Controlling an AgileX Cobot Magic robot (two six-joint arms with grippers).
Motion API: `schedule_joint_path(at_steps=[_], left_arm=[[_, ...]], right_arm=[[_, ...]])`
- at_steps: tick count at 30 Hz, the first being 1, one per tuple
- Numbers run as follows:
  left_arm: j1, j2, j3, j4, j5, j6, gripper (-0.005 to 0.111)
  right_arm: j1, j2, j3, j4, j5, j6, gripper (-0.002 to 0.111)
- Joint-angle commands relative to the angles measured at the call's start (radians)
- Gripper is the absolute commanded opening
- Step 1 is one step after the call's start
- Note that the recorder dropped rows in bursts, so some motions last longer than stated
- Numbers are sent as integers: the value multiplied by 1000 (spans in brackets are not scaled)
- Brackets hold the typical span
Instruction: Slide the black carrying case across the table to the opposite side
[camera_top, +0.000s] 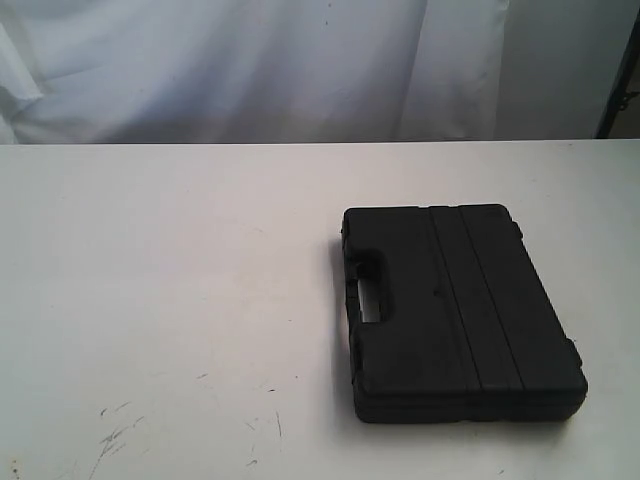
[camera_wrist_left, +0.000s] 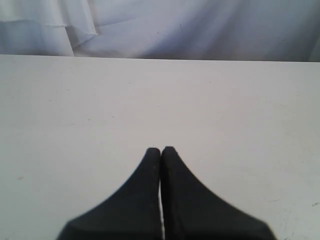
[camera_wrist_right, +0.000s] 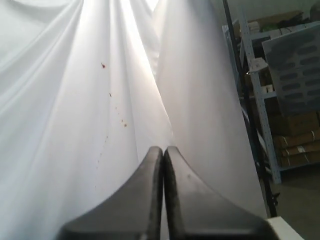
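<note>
Case (camera_top: 465, 312) sits flat on the right half of the surface (camera_top: 170, 290), toward the near edge. Its handle slot (camera_top: 372, 298) faces the bare left half, and nothing is touching it. Neither arm shows in the exterior view. Left jaws are pressed together, empty, over bare surface; the case isn't in that wrist view. Right jaws are also fully closed and empty, aimed at the white drape (camera_wrist_right: 75, 110) with shelving (camera_wrist_right: 287, 95) beside it, so that arm looks well clear of the case. I read this as the very start, approach not yet made. Suggest you use the closed right jaws as a blunt pusher. Bring them down just outside the case's right-hand long side and make contact low and about mid-length so it doesn't yaw. Then push slowly and straight toward the left, staying off the lid.
</note>
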Motion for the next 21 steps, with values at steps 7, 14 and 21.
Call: schedule_joint_path(at_steps=[7, 14, 21], left_arm=[[3, -4, 5, 3, -14, -9, 0], [3, -4, 5, 3, -14, -9, 0], [3, -4, 5, 3, -14, -9, 0]], right_arm=[[-5, -5, -173, -3, 83, 1, 0], [-5, 83, -277, -3, 190, -7, 0], [-5, 307, -413, -1, 341, -7, 0]])
